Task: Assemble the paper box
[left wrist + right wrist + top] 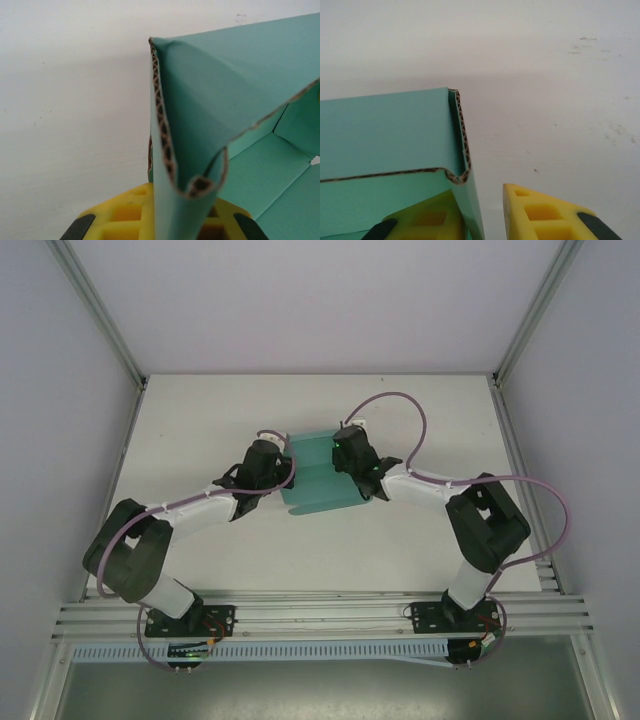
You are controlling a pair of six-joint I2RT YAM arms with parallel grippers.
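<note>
A teal-green, corrugated-card paper box (pixel 315 485), partly folded with its walls raised, sits at the centre of the white desk (pixel 200 420). The left gripper (pixel 175 222) meets it at 9 o'clock, its yellow fingers (pixel 122 220) clamped on a doubled-over side wall. The right gripper (pixel 480 200) is at the box's 1 o'clock corner. Its jaws are parted astride another wall, with one finger inside and the other finger (pixel 540 212) outside, clear of the card.
</note>
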